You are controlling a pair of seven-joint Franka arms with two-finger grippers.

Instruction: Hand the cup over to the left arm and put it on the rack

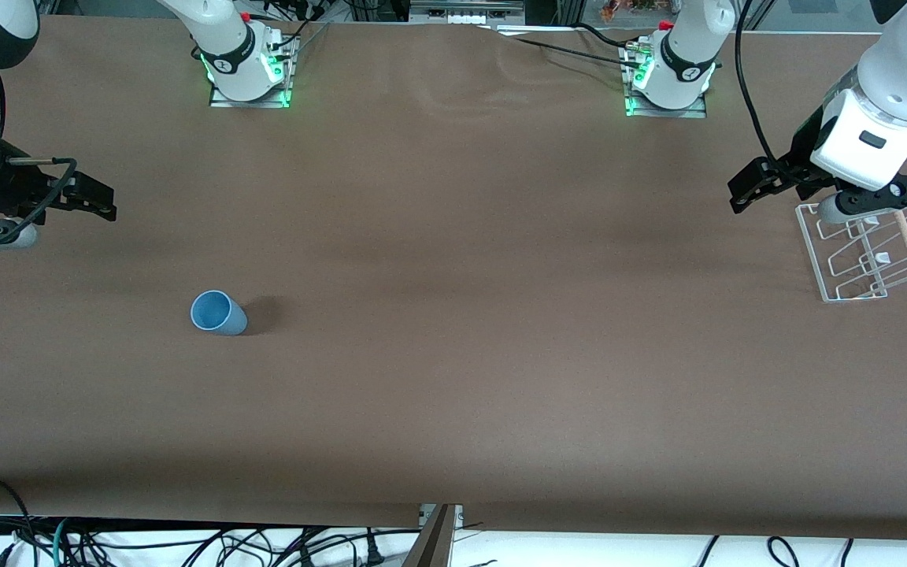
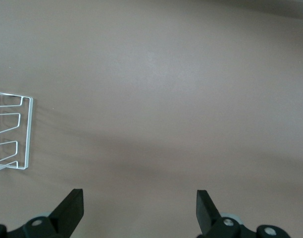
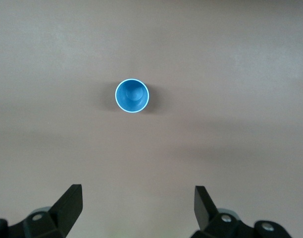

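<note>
The right gripper [image 1: 99, 201] hangs wide and empty over the table [image 1: 453, 236] near its edge, with bare room between it and the upright cup [image 1: 217, 313]. The left gripper [image 1: 749, 189], also wide and empty, hovers just beside the rack [image 1: 855, 260], well apart from the cup.

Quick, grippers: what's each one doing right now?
Left gripper: open, empty, beside the rack.
Right gripper: open, empty; cup stands untouched on the table.
</note>
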